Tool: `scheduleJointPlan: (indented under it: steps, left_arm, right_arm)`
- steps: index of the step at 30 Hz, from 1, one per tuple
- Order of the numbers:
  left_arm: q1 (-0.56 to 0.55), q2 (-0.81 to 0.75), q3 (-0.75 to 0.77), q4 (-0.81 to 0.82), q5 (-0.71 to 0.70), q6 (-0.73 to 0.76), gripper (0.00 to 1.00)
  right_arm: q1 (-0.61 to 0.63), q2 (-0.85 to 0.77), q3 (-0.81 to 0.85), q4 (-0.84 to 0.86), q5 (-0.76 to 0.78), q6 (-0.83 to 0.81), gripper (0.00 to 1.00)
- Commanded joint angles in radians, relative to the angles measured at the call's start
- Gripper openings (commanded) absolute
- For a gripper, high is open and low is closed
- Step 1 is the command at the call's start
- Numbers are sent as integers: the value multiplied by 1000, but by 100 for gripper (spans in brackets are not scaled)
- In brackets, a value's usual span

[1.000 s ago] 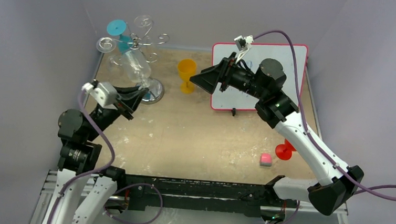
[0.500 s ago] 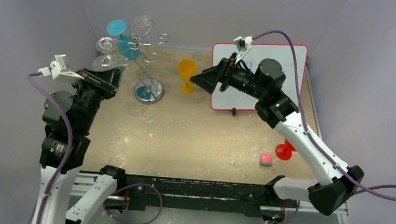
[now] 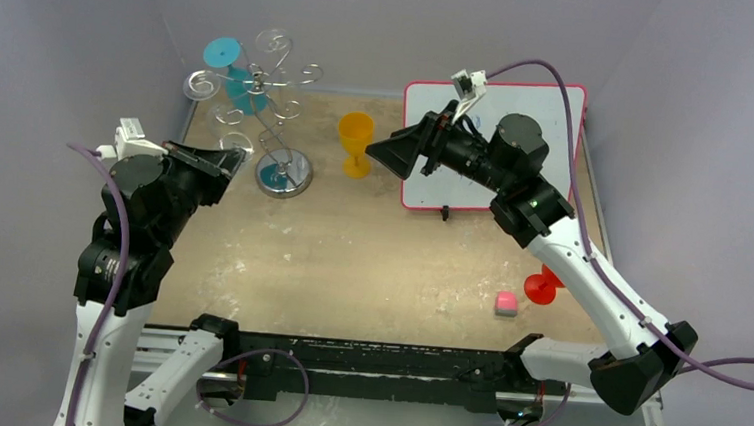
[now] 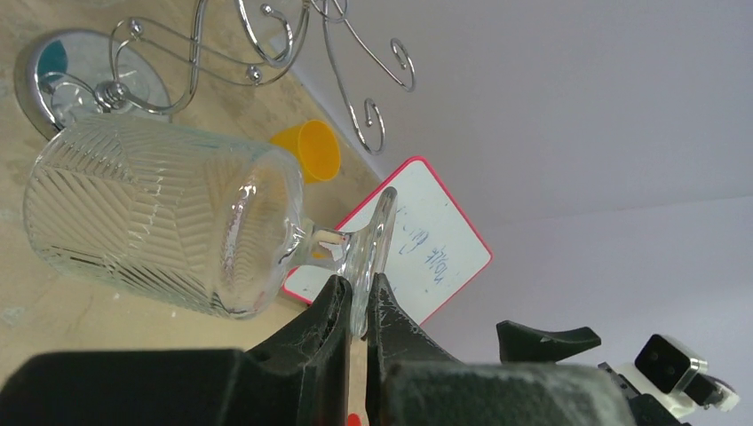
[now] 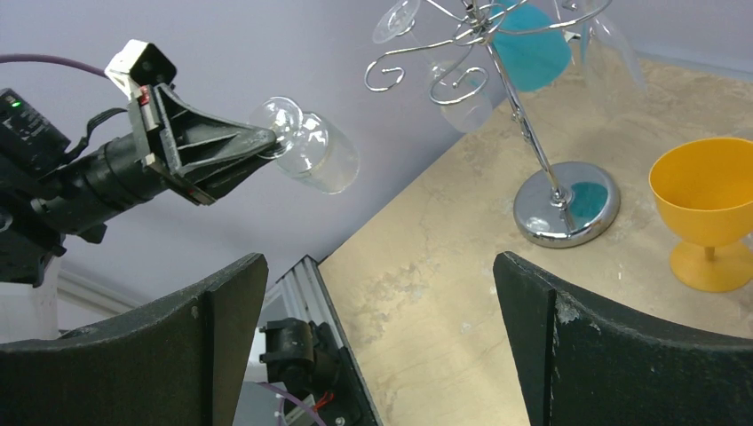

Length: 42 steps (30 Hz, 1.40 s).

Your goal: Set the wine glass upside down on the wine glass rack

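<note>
Clear wine glass (image 4: 151,226) in left claw (image 4: 358,291) | yellow goblet (image 3: 356,131) near rack (image 3: 296,173)

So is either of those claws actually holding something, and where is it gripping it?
Yes. The left claw pinches the clear wine glass by the rim of its round foot, bowl sticking out sideways. The right claw is open and empty.

We lose upper curls of silver wire tree-shaped rack (image 5: 550,222) past top edge, both wrist views. Foot of clear ribbed wine glass (image 4: 151,222) partly buried in left gripper (image 4: 358,297). Right wrist view clips yellow plastic goblet (image 5: 710,204) at right edge. Scribble on red-rimmed whiteboard (image 4: 426,248) unreadable. Small red object (image 3: 542,285) half behind right arm (image 3: 589,276); we cannot tell shape.
</note>
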Motion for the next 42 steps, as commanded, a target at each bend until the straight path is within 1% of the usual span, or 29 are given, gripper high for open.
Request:
scheduleJointPlan:
  steps: [1,6,9,14,20,26,42]
  left_arm:
    - [5,32,-1,92,36,-107,0]
    - [5,74,-45,174,112,-189,0]
    - [5,99,-51,207,125,-227,0]
    - [5,144,-27,236,68,-266,0]
    - [5,207,0,279,58,-319,0]
    - [5,241,51,260,-23,-336,0]
    - [30,329,80,341,-77,-401,0]
  right_arm:
    - [-2,-48,2,27,23,-26,100]
    - [-2,-65,-8,24,37,-30,100]
    - [-1,-69,-15,30,40,-26,100]
    - [-2,-74,-18,32,41,-24,100]
    - [-2,-89,-24,28,60,-31,100]
    - [-1,-106,-36,25,72,-37,100]
    - [-1,-143,-41,-5,107,-78,100]
